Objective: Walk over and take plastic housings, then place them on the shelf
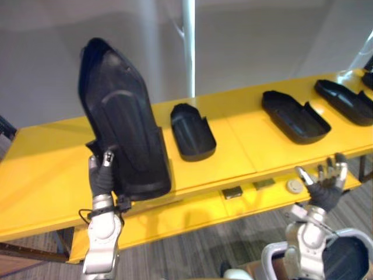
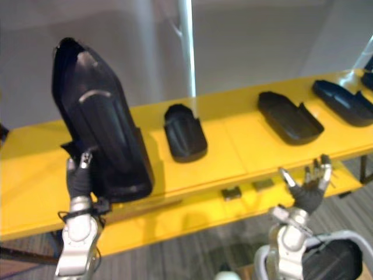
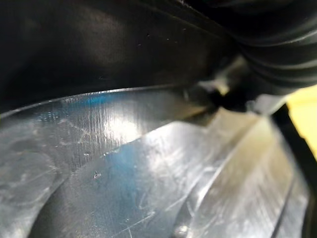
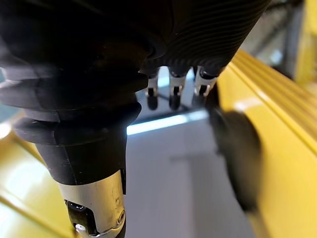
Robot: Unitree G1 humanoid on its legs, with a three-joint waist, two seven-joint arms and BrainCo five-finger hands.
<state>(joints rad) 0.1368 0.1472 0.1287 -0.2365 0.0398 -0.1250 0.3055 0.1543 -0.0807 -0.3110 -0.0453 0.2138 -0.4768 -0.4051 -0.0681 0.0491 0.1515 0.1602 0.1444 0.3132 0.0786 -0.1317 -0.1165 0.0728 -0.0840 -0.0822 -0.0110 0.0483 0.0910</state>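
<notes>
The left hand (image 1: 102,175) is reaching up from the lower left and is clamping the left edge of the held housing (image 1: 119,111). One dark-tipped finger is pressing on the housing's face, while the remaining fingers are sitting behind the part and cannot be checked. The right hand (image 1: 326,189) is hovering at the lower right with its fingers spread and straight, and it is carrying nothing. The held housing, a large black shell, is standing nearly upright with its narrow end pointing up and leaning slightly away. In the left wrist view, its glossy ribbed surface is lying directly against the hand. Just beyond the hands, the lower ledge (image 1: 175,219) is carrying two small dark blocks (image 1: 232,192) and a round disc (image 1: 295,186) near the right hand. Above it, the yellow shelf (image 1: 245,146) is supporting a centre housing (image 1: 192,133), a second housing (image 1: 294,116) and a third housing (image 1: 344,102). All three are lying open side up and well apart from one another. A white post (image 1: 189,46) is rising behind the shelf against a grey wall (image 1: 280,35). As a judgement, the pick-up is looking complete and the robot is standing at the shelf. Lowering the held housing onto the bare surface to the left of the centre housing, and then releasing it, is remaining to be done.
</notes>
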